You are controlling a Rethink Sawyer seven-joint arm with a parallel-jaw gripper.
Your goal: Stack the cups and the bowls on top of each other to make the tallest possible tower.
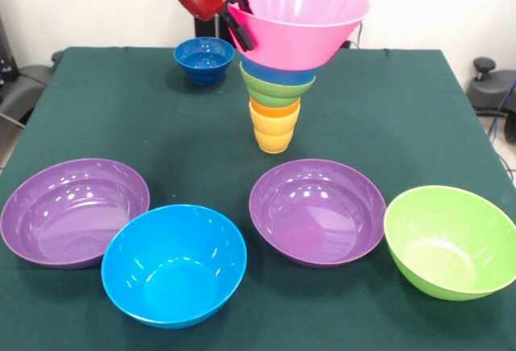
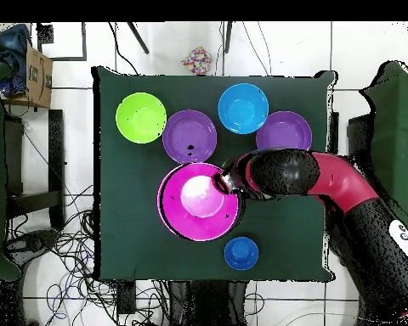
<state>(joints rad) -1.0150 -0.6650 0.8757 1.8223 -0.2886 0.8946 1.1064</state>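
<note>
The tower stands mid-table: a yellow cup (image 1: 273, 138) at the bottom, an orange cup (image 1: 274, 112), a small green bowl (image 1: 272, 90) and a light blue bowl (image 1: 278, 73). A large pink bowl (image 1: 302, 18) sits tilted on or just above the light blue bowl. My gripper (image 1: 240, 30) is shut on the pink bowl's left rim. In the overhead view the pink bowl (image 2: 199, 202) hides the tower below it, and the gripper (image 2: 230, 182) is at its rim.
A small dark blue bowl (image 1: 204, 59) (image 2: 241, 253) stands behind the tower. In front lie two large purple bowls (image 1: 74, 210) (image 1: 317, 210), a large blue bowl (image 1: 174, 264) and a large green bowl (image 1: 451, 240). The table (image 1: 121, 117) has a dark green cloth.
</note>
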